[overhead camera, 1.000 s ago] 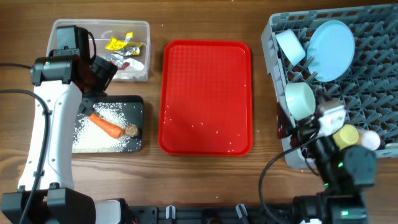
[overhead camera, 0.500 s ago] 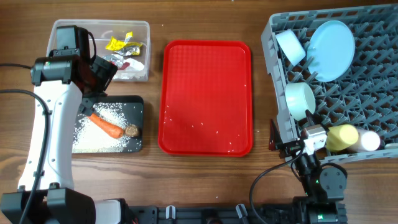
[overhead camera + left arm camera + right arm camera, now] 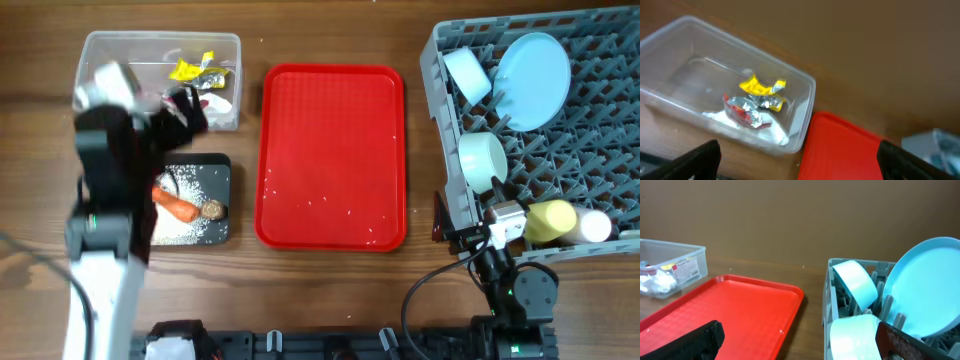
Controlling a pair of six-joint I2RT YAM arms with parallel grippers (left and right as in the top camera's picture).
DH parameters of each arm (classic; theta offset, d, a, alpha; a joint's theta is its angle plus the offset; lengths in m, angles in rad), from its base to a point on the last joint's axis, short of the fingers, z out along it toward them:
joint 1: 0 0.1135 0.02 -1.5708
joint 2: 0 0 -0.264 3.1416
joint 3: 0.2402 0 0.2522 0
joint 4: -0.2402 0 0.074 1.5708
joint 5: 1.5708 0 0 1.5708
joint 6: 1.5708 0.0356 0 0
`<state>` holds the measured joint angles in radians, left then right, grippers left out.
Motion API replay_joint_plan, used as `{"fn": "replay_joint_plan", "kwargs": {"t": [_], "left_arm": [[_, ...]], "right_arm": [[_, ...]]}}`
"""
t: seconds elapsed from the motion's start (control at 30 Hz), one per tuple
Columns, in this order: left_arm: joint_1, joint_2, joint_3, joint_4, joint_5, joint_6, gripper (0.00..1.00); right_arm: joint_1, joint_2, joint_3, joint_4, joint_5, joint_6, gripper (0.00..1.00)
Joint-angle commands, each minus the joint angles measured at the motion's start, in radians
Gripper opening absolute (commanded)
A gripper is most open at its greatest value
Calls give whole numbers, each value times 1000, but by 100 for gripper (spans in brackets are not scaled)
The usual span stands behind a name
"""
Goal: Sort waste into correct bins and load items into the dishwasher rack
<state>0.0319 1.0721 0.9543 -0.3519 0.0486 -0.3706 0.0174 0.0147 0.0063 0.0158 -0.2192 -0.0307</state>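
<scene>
Carrot (image 3: 178, 207): in black tray (image 3: 216, 174), on rice (image 3: 190, 232). Long axis diagonal, far-left to near-right, with the far-left end hidden under the left arm. Lump (image 3: 212, 210) lies just beside its near-right end.
Left gripper (image 3: 797, 150): fingers spread wide, empty, facing tub (image 3: 670, 40) with wrappers (image 3: 760, 95).
Right gripper (image 3: 797, 330): spread wide, empty, beside rack (image 3: 826, 287).

Reaches forward with blurred left arm (image 3: 100, 180), left gripper (image 3: 797, 147) pitched downward with jaws spread wide, and keeps right arm (image 3: 528, 290) folded low and close, right gripper (image 3: 799, 327) level, jaws equally wide apart.
</scene>
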Motion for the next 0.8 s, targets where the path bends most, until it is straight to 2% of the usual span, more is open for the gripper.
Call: {"fn": "replay_joint_plan", "kwargs": {"t": [0.0, 0.1, 0.23, 0.63, 0.7, 0.77], "left_arm": [[13, -260, -304, 132, 40, 106, 100], [14, -487, -536, 252, 27, 105, 100], [14, -734, -745, 346, -5, 105, 100], [14, -1013, -938, 340, -73, 105, 100], [14, -1065, -949, 278, -73, 106, 100], [14, -1069, -949, 280, -73, 106, 100]], "right_arm": [[2, -10, -1, 3, 10, 11, 100], [2, -10, -1, 3, 10, 11, 100], [2, -10, -1, 3, 10, 11, 100], [2, -10, -1, 3, 10, 11, 100], [2, -10, -1, 3, 10, 11, 100], [2, -10, -1, 3, 10, 11, 100]]}}
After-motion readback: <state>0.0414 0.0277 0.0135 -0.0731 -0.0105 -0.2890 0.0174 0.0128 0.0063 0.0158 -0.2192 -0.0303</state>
